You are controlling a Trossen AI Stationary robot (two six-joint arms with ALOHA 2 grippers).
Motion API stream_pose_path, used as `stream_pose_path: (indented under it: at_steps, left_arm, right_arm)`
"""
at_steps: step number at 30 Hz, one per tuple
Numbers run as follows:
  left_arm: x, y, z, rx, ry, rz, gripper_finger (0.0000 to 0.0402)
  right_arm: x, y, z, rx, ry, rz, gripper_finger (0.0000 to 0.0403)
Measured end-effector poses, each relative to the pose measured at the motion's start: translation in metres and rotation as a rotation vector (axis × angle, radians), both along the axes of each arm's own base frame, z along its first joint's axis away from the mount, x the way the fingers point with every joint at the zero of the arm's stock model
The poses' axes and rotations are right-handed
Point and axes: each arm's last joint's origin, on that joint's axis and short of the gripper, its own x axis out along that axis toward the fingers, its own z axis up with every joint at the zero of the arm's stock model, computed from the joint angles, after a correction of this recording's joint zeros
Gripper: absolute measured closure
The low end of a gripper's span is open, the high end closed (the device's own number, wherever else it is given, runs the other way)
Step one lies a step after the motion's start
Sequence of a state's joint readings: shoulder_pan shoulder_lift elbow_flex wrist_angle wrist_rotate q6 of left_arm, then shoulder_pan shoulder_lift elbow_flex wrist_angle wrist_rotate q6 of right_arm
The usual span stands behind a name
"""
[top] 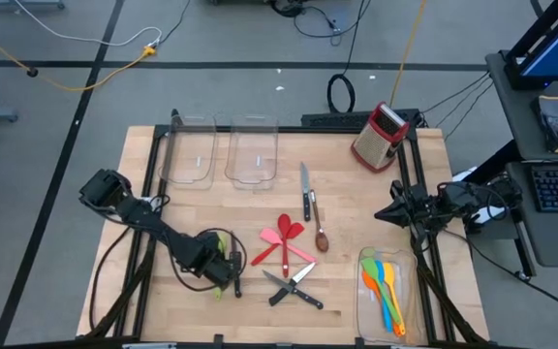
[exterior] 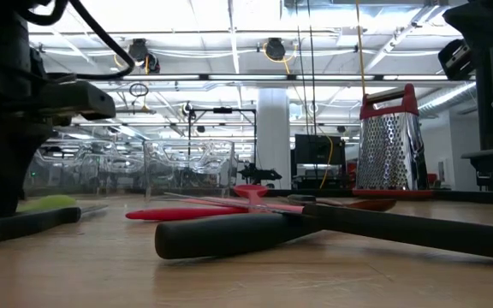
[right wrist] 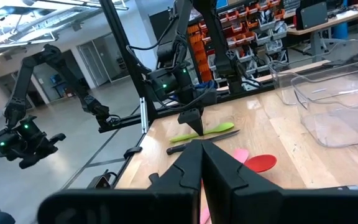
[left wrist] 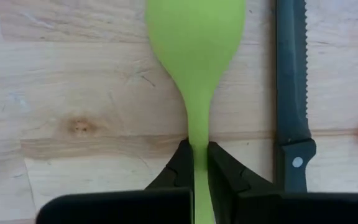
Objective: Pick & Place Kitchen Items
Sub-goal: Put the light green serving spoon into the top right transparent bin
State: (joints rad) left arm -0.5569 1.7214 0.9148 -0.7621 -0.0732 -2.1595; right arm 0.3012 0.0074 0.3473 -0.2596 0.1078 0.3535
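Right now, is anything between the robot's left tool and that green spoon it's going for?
No. The left tool is already shut on the green spoon's handle, on the table. A black-handled knife lies right beside the spoon, not between them.

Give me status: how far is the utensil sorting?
Done: several colored spatulas sit in the right bin. In hand: left gripper is shut on the green spoon, still on the table. Left: red spatulas, brown spoon, knives. Right gripper waits shut.
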Motion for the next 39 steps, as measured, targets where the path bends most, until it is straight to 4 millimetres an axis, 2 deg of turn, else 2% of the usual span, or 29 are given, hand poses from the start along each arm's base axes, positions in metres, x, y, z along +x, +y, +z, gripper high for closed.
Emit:
stream_pose_path:
  at_steps: [21, 32, 39]
  left_arm:
    - [-0.01, -0.014, 0.005, 0.111, -0.125, 0.048, 0.0394]
    - [-0.023, -0.004, 0.031, 0.174, -0.172, 0.07, 0.0394]
    - [-0.025, 0.006, 0.06, 0.318, -0.428, 0.113, 0.0394]
  right_arm:
    - [0.0, 0.0, 0.0, -0.01, -0.002, -0.001, 0.0403]
    - [0.0, 0.0, 0.0, -0.018, -0.003, -0.003, 0.0403]
    - [0.0, 0.0, 0.0, -0.018, -0.003, -0.004, 0.0403]
